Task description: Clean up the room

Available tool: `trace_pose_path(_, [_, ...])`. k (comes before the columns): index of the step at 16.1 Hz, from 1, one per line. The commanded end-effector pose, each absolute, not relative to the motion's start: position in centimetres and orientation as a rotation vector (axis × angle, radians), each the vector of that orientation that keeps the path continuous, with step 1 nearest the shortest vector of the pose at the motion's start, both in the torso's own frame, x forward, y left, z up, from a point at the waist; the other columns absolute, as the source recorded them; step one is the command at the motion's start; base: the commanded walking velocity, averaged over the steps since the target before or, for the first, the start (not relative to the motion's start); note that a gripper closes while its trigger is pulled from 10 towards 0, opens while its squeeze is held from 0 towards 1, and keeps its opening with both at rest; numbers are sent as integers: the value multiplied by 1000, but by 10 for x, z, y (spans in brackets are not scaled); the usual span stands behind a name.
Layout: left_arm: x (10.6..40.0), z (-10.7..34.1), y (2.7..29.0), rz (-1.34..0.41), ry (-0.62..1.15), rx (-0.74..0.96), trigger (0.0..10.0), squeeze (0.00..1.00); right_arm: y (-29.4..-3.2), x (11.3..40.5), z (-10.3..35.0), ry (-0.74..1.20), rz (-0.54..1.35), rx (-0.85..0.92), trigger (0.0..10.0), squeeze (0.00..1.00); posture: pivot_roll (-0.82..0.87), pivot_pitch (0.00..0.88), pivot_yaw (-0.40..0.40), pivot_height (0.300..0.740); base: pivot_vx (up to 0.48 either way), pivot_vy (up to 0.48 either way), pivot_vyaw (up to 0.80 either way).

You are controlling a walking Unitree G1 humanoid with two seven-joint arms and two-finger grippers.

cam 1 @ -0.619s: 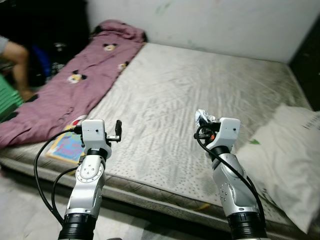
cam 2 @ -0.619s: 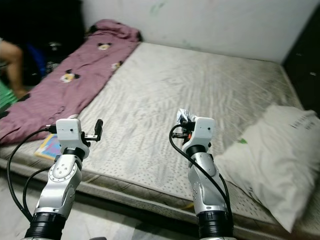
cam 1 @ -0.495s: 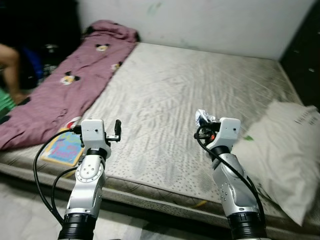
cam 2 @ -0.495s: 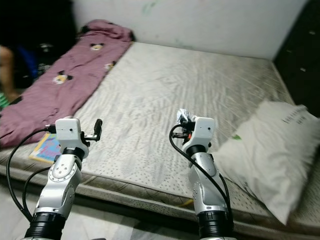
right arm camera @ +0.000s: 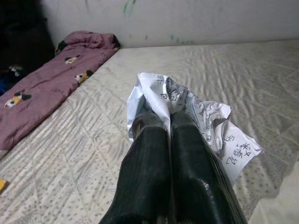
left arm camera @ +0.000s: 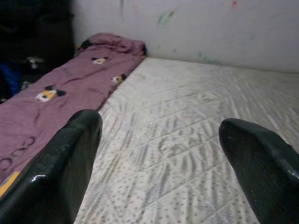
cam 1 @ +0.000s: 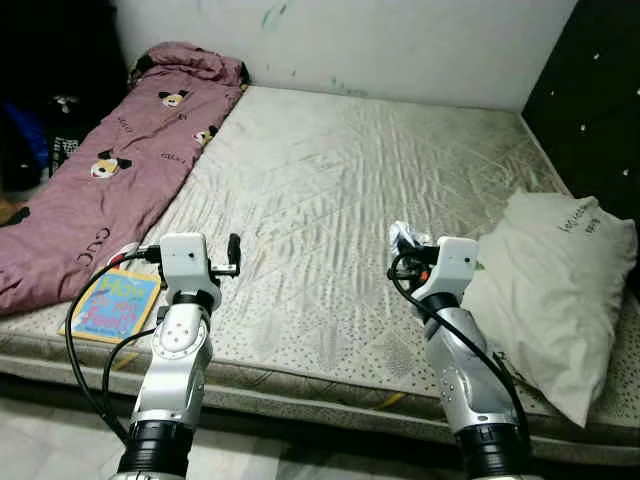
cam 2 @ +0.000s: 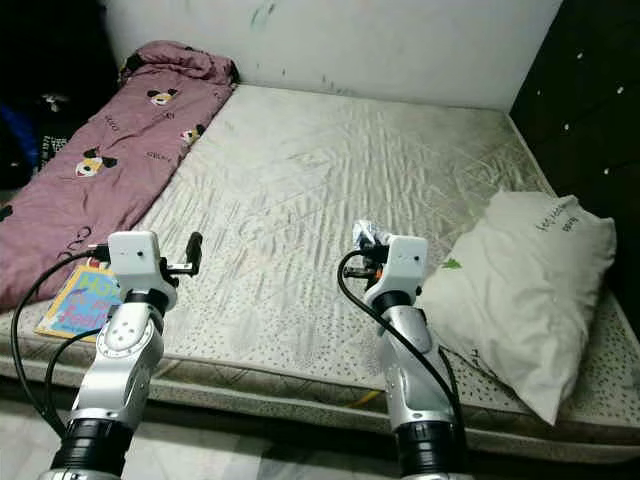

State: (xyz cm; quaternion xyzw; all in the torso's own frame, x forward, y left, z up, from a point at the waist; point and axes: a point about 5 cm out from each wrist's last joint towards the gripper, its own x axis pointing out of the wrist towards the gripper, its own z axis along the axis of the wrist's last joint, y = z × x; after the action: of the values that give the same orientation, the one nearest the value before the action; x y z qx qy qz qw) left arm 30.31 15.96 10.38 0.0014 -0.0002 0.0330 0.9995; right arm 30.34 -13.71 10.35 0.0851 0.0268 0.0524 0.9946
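The view has swung rightward since half a second ago, while both arms keep their raised pose. The right gripper [right arm camera: 170, 128] stays clenched on a crumpled paper [right arm camera: 196, 109], white with printed text, above the mattress [cam 1: 330, 190]. The left gripper [left arm camera: 159, 140] hangs released. A purple blanket [cam 1: 110, 180] lies at 10 o'clock, a book [cam 1: 105, 303] at 9, a pillow [cam 1: 560, 280] at 3.

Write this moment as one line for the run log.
right tool: shut on crumpled paper, above mattress | left tool: open, empty | on mattress: pillow, purple blanket, book
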Motion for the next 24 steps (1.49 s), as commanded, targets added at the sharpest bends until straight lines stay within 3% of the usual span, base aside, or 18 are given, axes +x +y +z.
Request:
trace_pose_path(1, [303, 103, 163, 97, 8, 8, 10000, 0, -135, 305, 107, 42, 120, 166, 10000, 0, 4, 0, -22, 740, 0, 0, 0])
trace_pose_path(21, [301, 102, 150, 0, 38, -125, 10000, 0, -135, 306, 102, 87, 123, 180, 10000, 0, -3, 0, -28, 740, 0, 0, -80])
trace_pose_path(24, [300, 102, 151, 4, 34, -114, 10000, 0, -136, 307, 102, 83, 122, 157, 10000, 0, -2, 0, -31, 740, 0, 0, -800])
